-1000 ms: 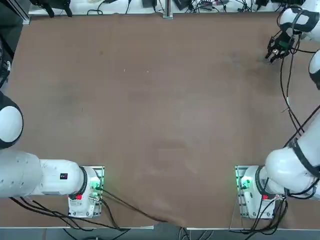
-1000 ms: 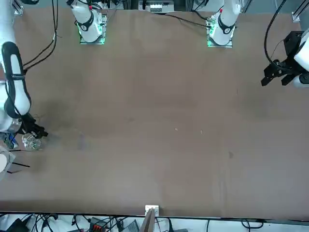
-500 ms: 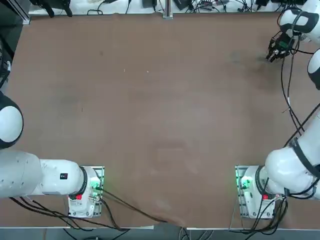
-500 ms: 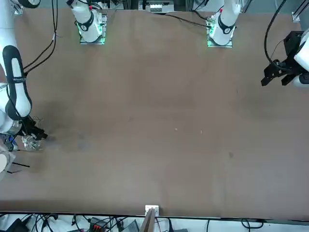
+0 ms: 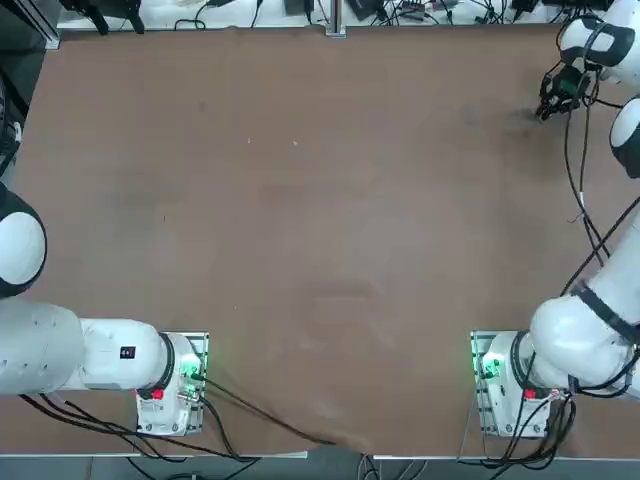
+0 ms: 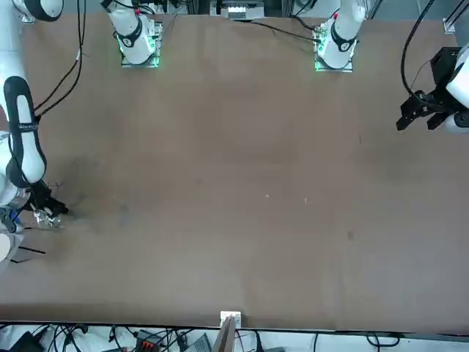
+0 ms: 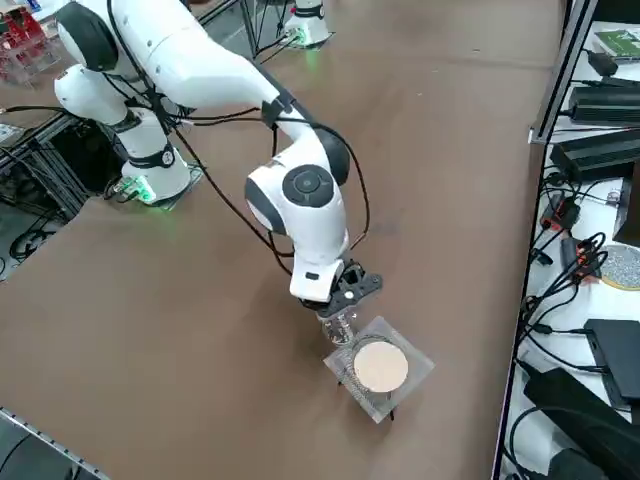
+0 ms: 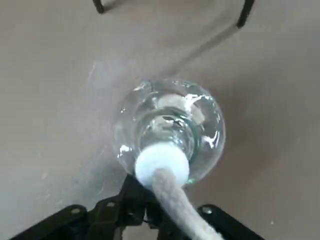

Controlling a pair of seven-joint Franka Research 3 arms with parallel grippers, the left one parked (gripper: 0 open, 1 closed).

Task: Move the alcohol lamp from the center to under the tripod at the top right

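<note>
Alcohol lamp point(image 8: 200, 135): stood upright on table point(image 7: 200, 350), just ahead of right jaws, between them and tripod point(image 7: 380, 366), not yet under its disc. Right jaws: closed together, nothing gripped. Versus earlier frame: shifted slightly toward table's right edge, overlapping lamp more in front view.

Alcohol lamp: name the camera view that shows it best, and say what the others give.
The right wrist view: the alcohol lamp fills its middle, with round glass, white cap and wick. The right side view shows it small, below the right gripper, beside the tripod. The front view shows just some glass; the top view, none.
</note>
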